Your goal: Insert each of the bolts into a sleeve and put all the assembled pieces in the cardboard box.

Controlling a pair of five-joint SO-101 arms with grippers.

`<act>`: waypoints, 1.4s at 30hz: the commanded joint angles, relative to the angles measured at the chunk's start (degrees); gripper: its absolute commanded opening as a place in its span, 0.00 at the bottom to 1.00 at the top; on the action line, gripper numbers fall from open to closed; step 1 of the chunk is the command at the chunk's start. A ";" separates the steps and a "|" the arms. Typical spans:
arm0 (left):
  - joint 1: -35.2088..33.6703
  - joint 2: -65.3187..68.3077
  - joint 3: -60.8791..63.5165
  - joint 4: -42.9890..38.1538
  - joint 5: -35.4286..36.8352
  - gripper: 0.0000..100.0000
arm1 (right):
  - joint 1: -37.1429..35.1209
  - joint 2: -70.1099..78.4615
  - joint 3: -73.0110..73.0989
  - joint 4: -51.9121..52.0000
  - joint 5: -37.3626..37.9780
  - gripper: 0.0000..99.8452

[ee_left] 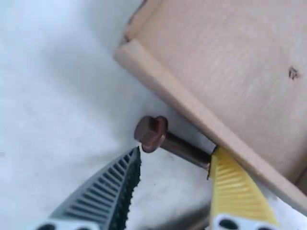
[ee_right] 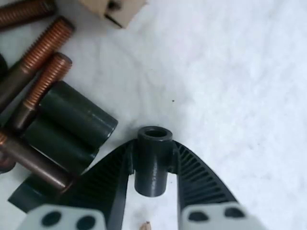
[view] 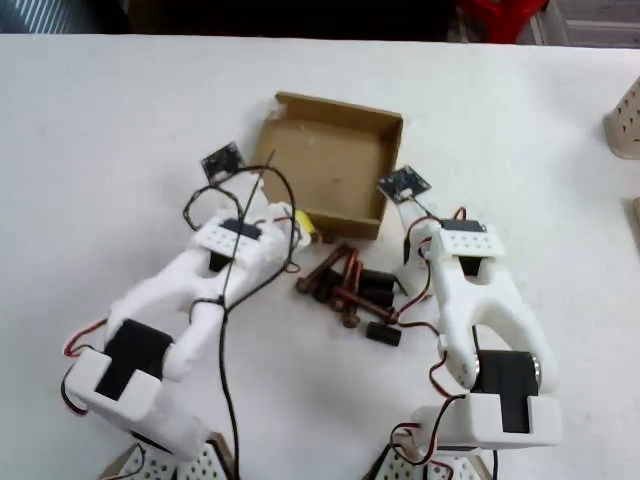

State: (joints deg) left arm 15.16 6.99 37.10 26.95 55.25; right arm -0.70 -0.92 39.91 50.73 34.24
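An open cardboard box (view: pixel 330 160) sits mid-table. Just in front of it lies a pile of copper bolts (view: pixel 343 283) and black sleeves (view: pixel 376 290), with one sleeve (view: pixel 383 333) apart at the near side. My left gripper (view: pixel 305 230) is at the box's front-left corner. It is open (ee_left: pixel 176 153), and a copper bolt (ee_left: pixel 158 136) lies on the table between its fingers, against the box wall (ee_left: pixel 192 105). My right gripper (view: pixel 410 262) is right of the pile, shut (ee_right: pixel 153 153) on an upright black sleeve (ee_right: pixel 153 160). Bolts (ee_right: pixel 43 50) and sleeves (ee_right: pixel 72 120) lie beside it.
A beige perforated object (view: pixel 625 125) stands at the right edge. Loose wires (view: pixel 230 300) trail from the left arm across the table. The white table (view: pixel 120 120) has free room at far left and far right.
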 commanded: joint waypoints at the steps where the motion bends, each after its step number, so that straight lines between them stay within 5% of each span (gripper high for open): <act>1: -1.27 -0.31 -2.20 -1.05 0.62 0.26 | 0.57 -1.45 -1.14 0.13 0.70 0.02; 9: 0.57 -0.22 -2.20 2.20 0.18 0.25 | 0.48 -1.45 -1.14 0.13 0.70 0.02; 15: -0.13 -0.22 -2.73 1.58 0.18 0.12 | -0.31 -1.45 -1.05 0.31 2.11 0.02; 33: -3.82 2.07 -2.73 0.53 2.73 0.21 | -0.40 -1.45 -0.44 0.40 4.66 0.02; 38: -2.95 2.51 -4.48 3.43 -0.09 0.03 | -0.48 -1.45 -0.44 0.40 4.66 0.02; 42: -1.80 2.51 -3.87 3.96 -1.58 0.06 | -0.48 -1.45 -0.44 0.40 4.66 0.02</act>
State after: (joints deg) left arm 12.35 9.63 34.46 29.67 55.16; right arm -0.70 -0.92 39.91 50.73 38.20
